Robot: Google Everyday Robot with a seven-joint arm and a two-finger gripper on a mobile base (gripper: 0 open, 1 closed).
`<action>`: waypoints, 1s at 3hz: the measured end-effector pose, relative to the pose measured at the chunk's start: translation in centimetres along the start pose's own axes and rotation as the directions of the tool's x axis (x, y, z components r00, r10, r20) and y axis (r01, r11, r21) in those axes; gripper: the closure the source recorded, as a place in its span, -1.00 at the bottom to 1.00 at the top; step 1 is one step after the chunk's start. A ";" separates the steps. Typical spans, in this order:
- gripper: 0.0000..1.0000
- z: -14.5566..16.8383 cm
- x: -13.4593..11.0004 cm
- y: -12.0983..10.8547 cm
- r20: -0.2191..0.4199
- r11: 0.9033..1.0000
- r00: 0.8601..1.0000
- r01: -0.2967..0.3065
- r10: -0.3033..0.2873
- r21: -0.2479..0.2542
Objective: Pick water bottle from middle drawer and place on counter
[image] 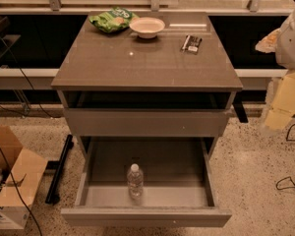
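The water bottle [134,180], clear with a white cap, stands upright near the front middle of the middle drawer [146,215]. That drawer is pulled far out at the bottom of the cabinet. The counter [137,63] is the glossy grey-brown top above it. My gripper [283,102] hangs at the right edge of the view, pale and yellowish below the white arm [292,36]. It is beside the cabinet's right side, well away from the bottle and holding nothing that I can see.
On the counter's far side lie a green chip bag [111,19], a white bowl [147,26] and a dark snack bar [191,44]. The shallower drawer [147,123] sits above the middle one. A cardboard box [10,181] and cables are on the floor at left.
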State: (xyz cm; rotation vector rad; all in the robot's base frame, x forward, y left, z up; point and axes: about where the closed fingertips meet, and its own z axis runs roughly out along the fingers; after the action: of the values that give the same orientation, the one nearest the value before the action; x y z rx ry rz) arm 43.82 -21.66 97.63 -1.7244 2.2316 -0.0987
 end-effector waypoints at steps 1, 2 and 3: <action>-1.00 0.0 0.0 0.0 0.000 1.000 1.000 0.000 0.000 0.000; -1.00 2.0 -0.1 0.5 0.027 1.000 1.000 0.010 -0.010 -0.008; -1.00 5.1 -0.2 1.3 0.096 1.000 0.995 0.019 -0.016 -0.025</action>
State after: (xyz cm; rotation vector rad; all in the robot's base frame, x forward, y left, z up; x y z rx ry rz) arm 44.14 -20.43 92.48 -1.7245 2.1582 0.0090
